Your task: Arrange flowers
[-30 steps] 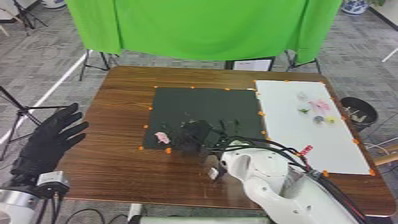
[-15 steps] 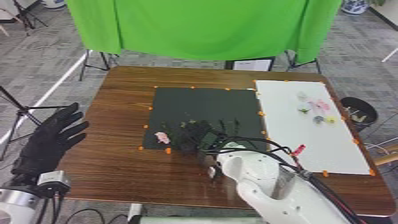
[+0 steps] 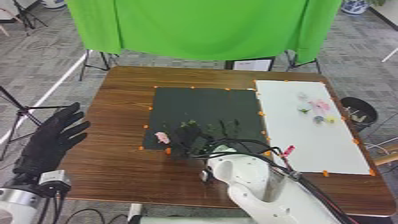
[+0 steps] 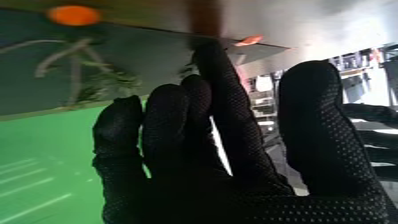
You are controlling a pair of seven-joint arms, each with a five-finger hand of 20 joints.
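In the head view, my right hand [image 3: 189, 140] is low over the near part of the dark mat [image 3: 200, 102], just right of a pink flower [image 3: 163, 137]. Green leafy sprigs [image 3: 188, 123] and thin stems [image 3: 233, 128] lie on the mat beyond and beside it. The right wrist view shows the right hand [image 4: 213, 175] open, fingers fairly straight and thumb apart; branching stems with green leaves [image 4: 75, 65] lie past its fingertips. My left hand [image 3: 58, 135] hangs open beside the table's left edge, its fingers spread; the right wrist view also catches that left hand [image 4: 378, 130] farther off.
On the right, a white board [image 3: 306, 130] bears small flowers in pink [image 3: 322, 105], yellow [image 3: 331, 119] and pale tones. Orange tape pieces [image 3: 169, 150] line the mat and board. A black bin [image 3: 359, 110] stands beyond the table's right edge. Cables loop over my right forearm.
The right arm has shifted a little to the left and nearer the robot, its hand still low over the mat's near part. The left hand has stayed still.
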